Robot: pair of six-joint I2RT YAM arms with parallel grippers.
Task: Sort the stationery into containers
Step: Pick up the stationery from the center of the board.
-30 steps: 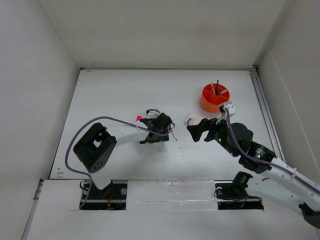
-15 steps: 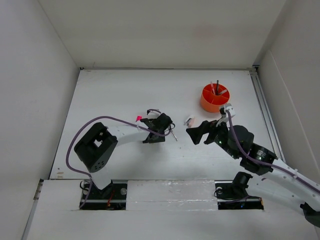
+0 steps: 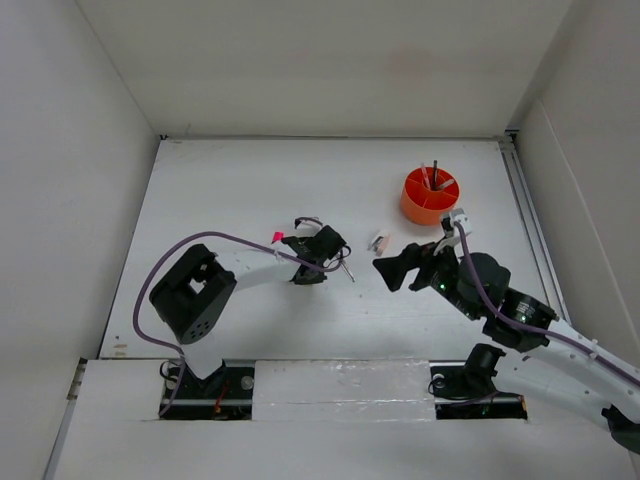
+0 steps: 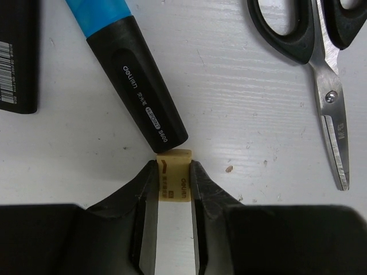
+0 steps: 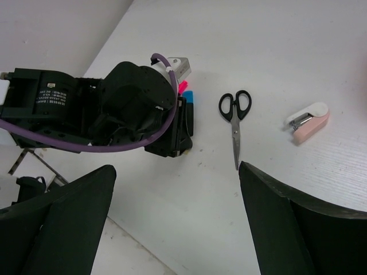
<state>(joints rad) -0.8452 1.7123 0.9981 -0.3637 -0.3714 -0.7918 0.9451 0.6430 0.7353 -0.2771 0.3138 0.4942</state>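
In the left wrist view my left gripper (image 4: 174,173) is shut on a small yellowish eraser (image 4: 174,179) that lies on the table, both fingers pressed against its sides. The eraser's far end touches the tip of a blue-capped black highlighter (image 4: 129,74). Black-handled scissors (image 4: 324,63) lie to the right, closed. From above, the left gripper (image 3: 312,268) is at mid-table, with the scissors (image 3: 346,266) just to its right. My right gripper (image 3: 394,268) hovers open and empty to the right of them. The orange organiser (image 3: 430,196) stands at the back right with pens in it.
A small pink and white stapler (image 3: 379,240) lies between the scissors and the organiser, also in the right wrist view as the stapler (image 5: 308,121). A second black highlighter body (image 4: 17,57) lies left of the blue-capped one. White walls enclose the table.
The left gripper's jaws have closed onto the eraser. The right gripper has drawn back slightly toward the near edge and stays open.
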